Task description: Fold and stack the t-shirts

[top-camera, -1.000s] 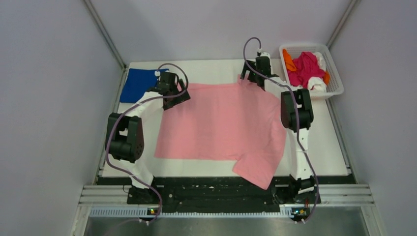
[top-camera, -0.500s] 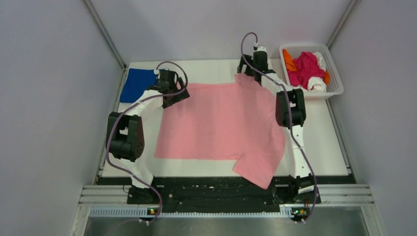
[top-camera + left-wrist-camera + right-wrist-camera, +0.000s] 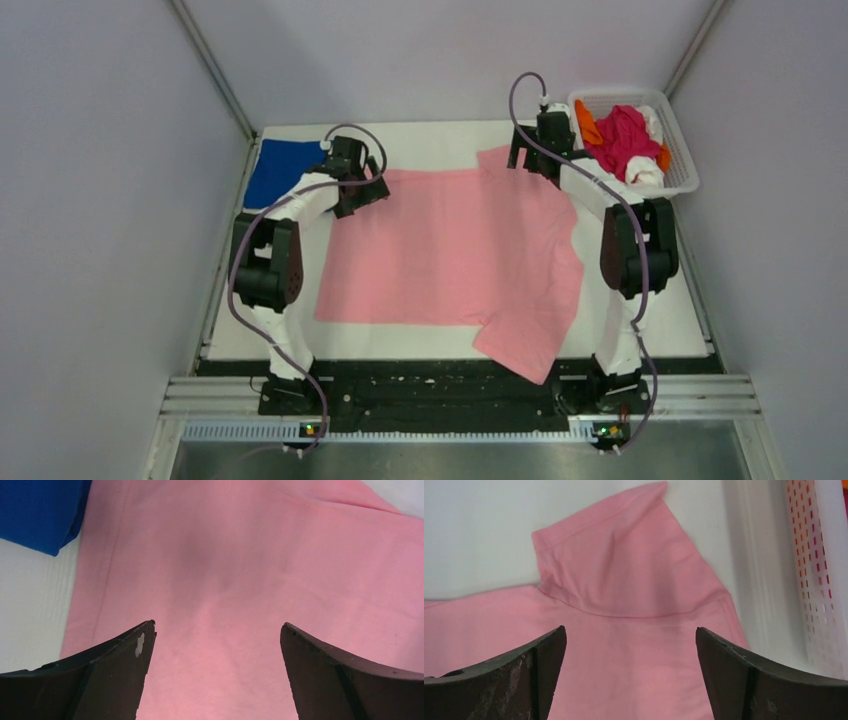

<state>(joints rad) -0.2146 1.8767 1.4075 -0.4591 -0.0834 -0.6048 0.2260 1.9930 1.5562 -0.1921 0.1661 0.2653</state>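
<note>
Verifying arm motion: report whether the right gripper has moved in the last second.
Yes. In the top view the right gripper shifted right, closer to the white basket and its left rim.

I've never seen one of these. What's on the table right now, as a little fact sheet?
Spread out: pink t-shirt, near sleeve overhanging the table edge
Folded: blue t-shirt, far left corner
Basket: white, far right, holds magenta, orange and white clothes
Left claw: open, above the pink t-shirt's far left part
Right claw: open, above its far right sleeve
Held: nothing
</note>
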